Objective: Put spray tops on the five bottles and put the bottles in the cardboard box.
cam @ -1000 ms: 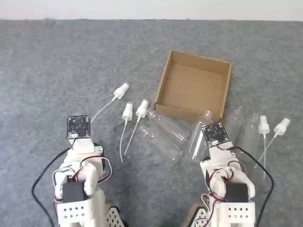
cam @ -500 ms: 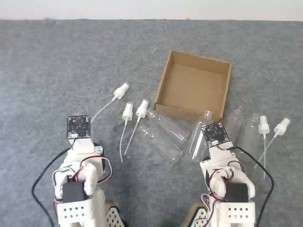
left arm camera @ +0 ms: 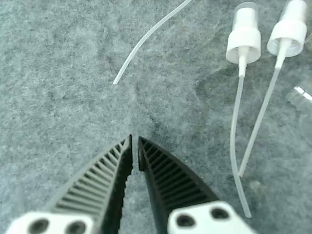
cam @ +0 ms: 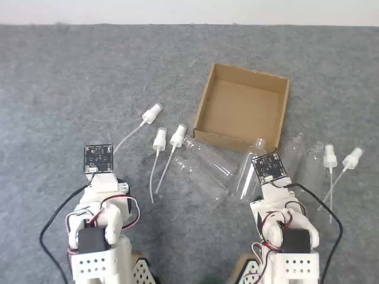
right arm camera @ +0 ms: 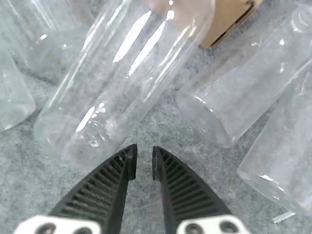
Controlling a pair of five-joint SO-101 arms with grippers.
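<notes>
While none of the five clear plastic bottles (cam: 207,158) wears a top yet, all lie uncapped on their sides on the grey carpet-like table cover (cam: 71,77), fanned along the near edge of the open brown cardboard box (cam: 220,139). The box sits at about 11 o'clock from the right arm's wrist, empty and mouth up, apparently so finished bottles can go straight in. Three white spray tops (cam: 159,140) with long thin tubes lie loose at 1 to 2 o'clock from the left arm's wrist. Two more lie at 3 o'clock from the right wrist, likely so each arm has some within reach. The left gripper (left arm camera: 135,141) hovers over bare cover, its jaws drawn nearly together around nothing. The right gripper (right arm camera: 144,151), likewise nearly closed and empty, points at a bottle's base just ahead at 12 o'clock.
</notes>
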